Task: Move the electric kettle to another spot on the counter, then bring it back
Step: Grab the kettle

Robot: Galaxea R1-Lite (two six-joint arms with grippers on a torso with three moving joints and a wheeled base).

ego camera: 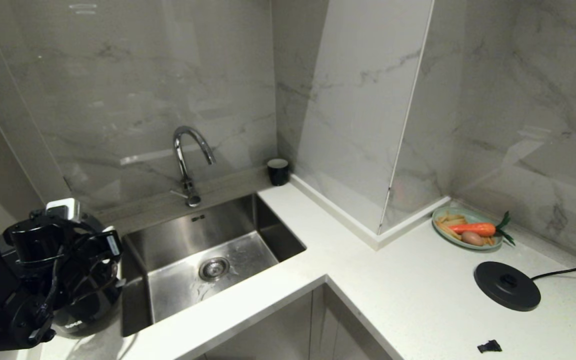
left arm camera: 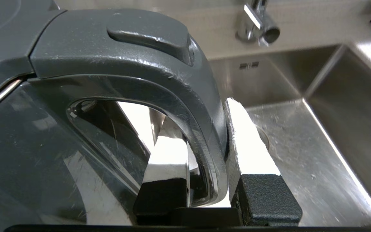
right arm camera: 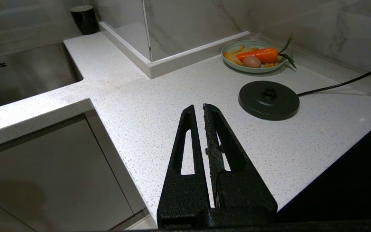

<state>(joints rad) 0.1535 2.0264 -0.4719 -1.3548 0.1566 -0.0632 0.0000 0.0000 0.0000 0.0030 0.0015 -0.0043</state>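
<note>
Left gripper, head view: we see our left gripper (ego camera: 99,260) at about 8 o'clock, just beside the sink's left edge, mostly hidden by the arm, against the electric kettle (ego camera: 85,310).
Kettle, head view: we make out only its glossy black lower body under the arm, at the far left end of the counter (ego camera: 408,295).
Sink (ego camera: 268,220), head view: a steel basin near centre, drain (ego camera: 213,268) in its floor, nothing else in it; the tap (ego camera: 188,160) stands at its 12 o'clock.
Plate (ego camera: 440,227), head view: at 3 o'clock, holding a carrot (ego camera: 473,229), an egg-like brown item and pale sticks.
Base disc (ego camera: 507,285), head view: at 4 o'clock, corded, well apart from the kettle.
Cup (ego camera: 278,171), head view: a black cup stands in the corner; we cannot see inside.
Left gripper, left wrist view: our fingers (left arm camera: 253,145) are clamped narrowly on the kettle's loop handle (left arm camera: 201,129), one inside the loop, one outside.
Right gripper (right arm camera: 203,108), right wrist view: our fingers are nearly together, holding nothing, over the counter, base disc just beyond at 2 o'clock.
</note>
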